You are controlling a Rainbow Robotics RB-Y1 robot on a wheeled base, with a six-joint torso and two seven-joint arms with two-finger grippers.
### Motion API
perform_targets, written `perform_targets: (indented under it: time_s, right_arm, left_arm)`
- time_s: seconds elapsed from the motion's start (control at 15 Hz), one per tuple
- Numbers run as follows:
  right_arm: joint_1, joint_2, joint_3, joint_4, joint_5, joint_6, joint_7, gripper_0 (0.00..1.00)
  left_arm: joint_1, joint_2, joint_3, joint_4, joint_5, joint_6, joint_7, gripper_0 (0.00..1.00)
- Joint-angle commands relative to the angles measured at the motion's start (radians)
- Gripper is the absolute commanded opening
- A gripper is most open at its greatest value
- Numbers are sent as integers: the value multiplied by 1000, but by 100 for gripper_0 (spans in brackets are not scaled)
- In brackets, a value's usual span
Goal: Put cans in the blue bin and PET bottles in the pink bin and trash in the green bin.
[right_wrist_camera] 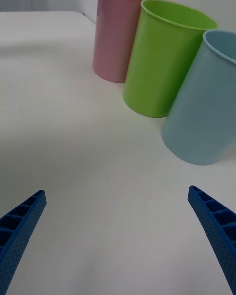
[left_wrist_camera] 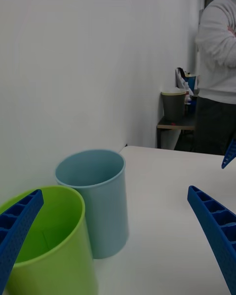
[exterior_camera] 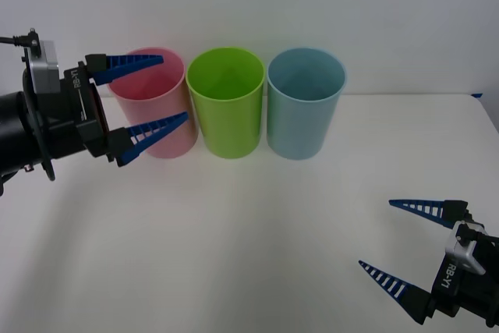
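On the white table [exterior_camera: 257,224], going from left to right in the front view, the left gripper [exterior_camera: 153,108] hangs at about nine o'clock from the table's middle, raised above the surface, its blue ribbed fingers [exterior_camera: 156,132] spread wide with nothing between them; the fingertips overlap the pink bin [exterior_camera: 160,118] in this view, the upper one at its rim and the lower one across its front wall, though whether they touch the bin or only hang in front of it I cannot tell from this angle. The pink bin stands upright at roughly eleven o'clock, just beside the green bin [exterior_camera: 226,107], which stands at twelve o'clock, and the blue bin [exterior_camera: 305,107] stands just beside that at about one o'clock; the three make a close row along the far edge of the table, before the white wall [exterior_camera: 312,5]. In the front view the inside of each bin that can be seen looks empty. The left wrist view looks past the green bin [left_wrist_camera: 54,246] and the blue bin [left_wrist_camera: 96,196] with the gripper's own fingers far apart at the corners. The right gripper [exterior_camera: 405,247] sits low at about four o'clock, well apart from the bins, its fingers [exterior_camera: 425,208] also spread wide and holding nothing. From its wrist camera the pink bin [right_wrist_camera: 120,34], green bin [right_wrist_camera: 164,61] and blue bin [right_wrist_camera: 206,108] stand in line on bare tabletop.
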Motion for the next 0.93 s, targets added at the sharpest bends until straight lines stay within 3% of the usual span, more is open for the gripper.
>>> perform_targets:
  time_s: [0.07,0.27,0.8,0.93]
  right_arm:
    - [0,0,0,0,0,0,0,100]
    - [0,0,0,0,0,0,0,100]
    - [0,0,0,0,0,0,0,100]
    - [0,0,0,0,0,0,0,100]
  left_arm:
    - [115,-2,25,-89,-29,-5,24,100]
    - [193,-92,108,-153,-106,-108,48,100]
    - [405,-140,125,-285,-236,-106,75,100]
    - [437,-184,125,-297,-277,-108,65,100]
